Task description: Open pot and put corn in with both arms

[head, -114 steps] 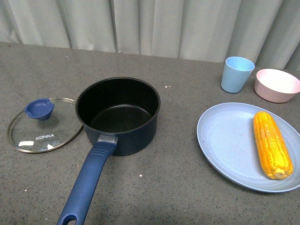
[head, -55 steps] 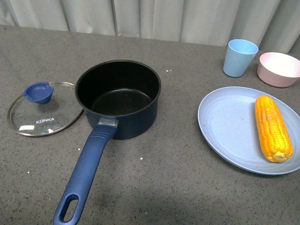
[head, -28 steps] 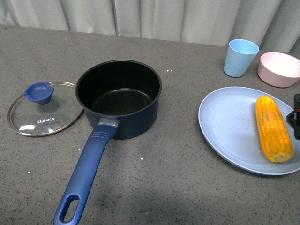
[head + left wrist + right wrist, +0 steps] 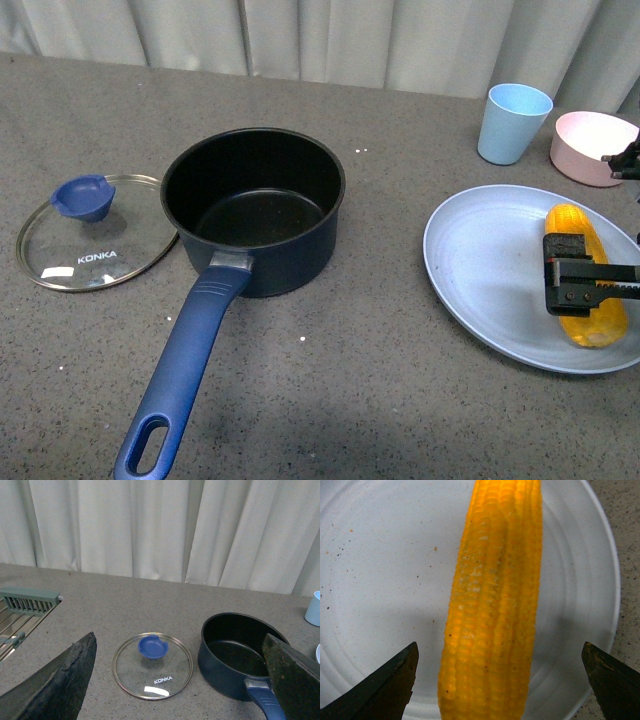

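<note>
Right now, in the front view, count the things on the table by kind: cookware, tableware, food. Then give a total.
Cookware: 2, pot and lid
Tableware: 3, plate, cup and bowl
Food: 1, corn
Total: 6

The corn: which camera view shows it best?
The right wrist view: the corn is close, kernels sharp, on the plate. The front view shows it small, partly behind the right gripper. The left wrist view does not show it.
</note>
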You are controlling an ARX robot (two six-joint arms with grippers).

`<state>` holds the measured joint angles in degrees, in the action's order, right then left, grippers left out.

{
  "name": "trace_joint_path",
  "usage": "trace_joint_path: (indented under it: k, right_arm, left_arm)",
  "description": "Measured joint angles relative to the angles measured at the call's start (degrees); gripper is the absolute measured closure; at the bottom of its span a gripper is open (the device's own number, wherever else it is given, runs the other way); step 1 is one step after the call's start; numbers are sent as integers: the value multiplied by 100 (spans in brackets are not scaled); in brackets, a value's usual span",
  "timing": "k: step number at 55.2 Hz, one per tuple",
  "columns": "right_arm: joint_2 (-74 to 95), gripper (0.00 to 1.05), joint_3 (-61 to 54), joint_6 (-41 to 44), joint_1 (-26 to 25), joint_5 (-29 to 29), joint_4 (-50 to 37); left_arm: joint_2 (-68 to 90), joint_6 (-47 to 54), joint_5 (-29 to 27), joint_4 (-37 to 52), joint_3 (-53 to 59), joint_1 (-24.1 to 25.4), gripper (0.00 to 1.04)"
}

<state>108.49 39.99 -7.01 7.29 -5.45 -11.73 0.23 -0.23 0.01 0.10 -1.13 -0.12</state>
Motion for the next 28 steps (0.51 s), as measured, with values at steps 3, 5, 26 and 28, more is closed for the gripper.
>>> trace_joint_path:
  k: [3,5,26,28]
  right_arm:
    - [46,9,26,-15,26,0,13]
    - [74,9,44,-22,46,-2,11]
    - [168,39,103,-79,227,-28,46]
    - [168,45,114,-81,229,-24,46]
  left_arm:
    - [0,0,0,0,0,0,7]
    - [2,0,-2,0,0,0,7]
    - [2,0,0,0,0,0,7]
    - [2,0,-2,0,0,0,7]
